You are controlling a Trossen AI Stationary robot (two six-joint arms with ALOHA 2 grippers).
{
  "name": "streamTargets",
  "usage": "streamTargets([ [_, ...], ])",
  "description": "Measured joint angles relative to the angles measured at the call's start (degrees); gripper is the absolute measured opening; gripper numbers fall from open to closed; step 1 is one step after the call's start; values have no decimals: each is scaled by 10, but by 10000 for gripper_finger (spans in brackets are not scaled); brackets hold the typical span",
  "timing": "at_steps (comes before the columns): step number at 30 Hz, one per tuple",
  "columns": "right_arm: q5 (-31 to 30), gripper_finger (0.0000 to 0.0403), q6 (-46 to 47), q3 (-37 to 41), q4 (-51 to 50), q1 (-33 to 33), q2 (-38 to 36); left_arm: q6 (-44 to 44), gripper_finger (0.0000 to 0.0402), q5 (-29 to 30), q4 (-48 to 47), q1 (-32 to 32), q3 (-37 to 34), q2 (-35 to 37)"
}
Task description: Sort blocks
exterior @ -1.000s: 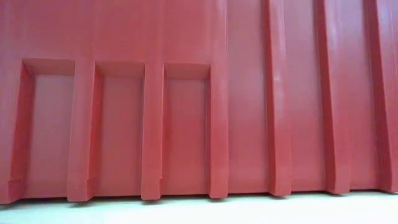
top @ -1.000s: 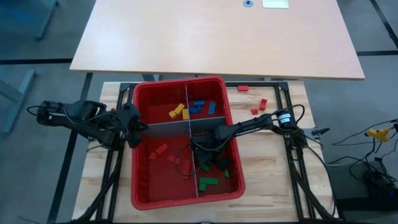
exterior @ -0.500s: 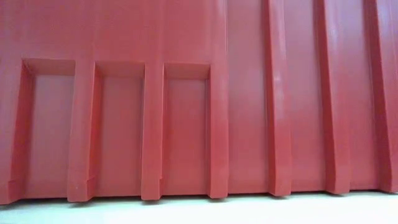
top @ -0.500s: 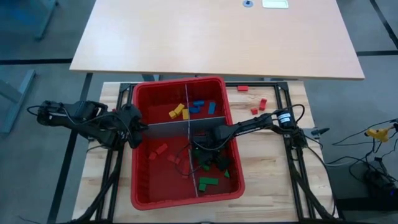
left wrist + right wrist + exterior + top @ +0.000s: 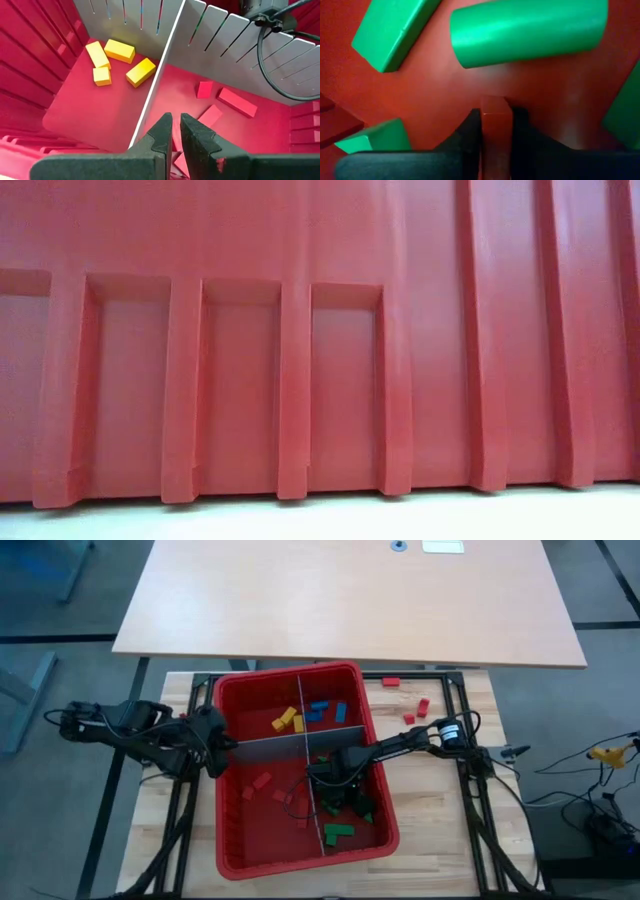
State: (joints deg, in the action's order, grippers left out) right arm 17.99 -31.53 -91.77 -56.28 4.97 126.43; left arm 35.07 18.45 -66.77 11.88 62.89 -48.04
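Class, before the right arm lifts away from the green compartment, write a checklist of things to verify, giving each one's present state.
1. Right gripper shut on a red block: ok.
2. Red block sits among green blocks, so it needs moving: ok.
3. Red compartment has bare floor to take it: ok.
4. Left gripper stays at the bin's left wall, shut on nothing: ok.
5. Red bin square on the table: not ok, it sits skewed.
6. Grip firm enough to lift: cannot tell.
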Motion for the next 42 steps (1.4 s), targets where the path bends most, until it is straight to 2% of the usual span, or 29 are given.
streamTargets([
  [2,-1,39,14,-1,-1,0,4,0,24,0,-7,0,5,-1],
  [14,-39,39,50,-37,-45,0,-8,-12,24,6,-15,0,13,-6],
  [21,-96,39,73,-99,-138,-1,-9,-18,24,6,-14,0,13,-8],
  [35,-110,39,119,-263,-255,-1,-14,-30,24,7,-14,0,13,-8],
  [42,-144,39,144,-335,-318,-1,-14,-31,24,7,-14,0,13,-8],
])
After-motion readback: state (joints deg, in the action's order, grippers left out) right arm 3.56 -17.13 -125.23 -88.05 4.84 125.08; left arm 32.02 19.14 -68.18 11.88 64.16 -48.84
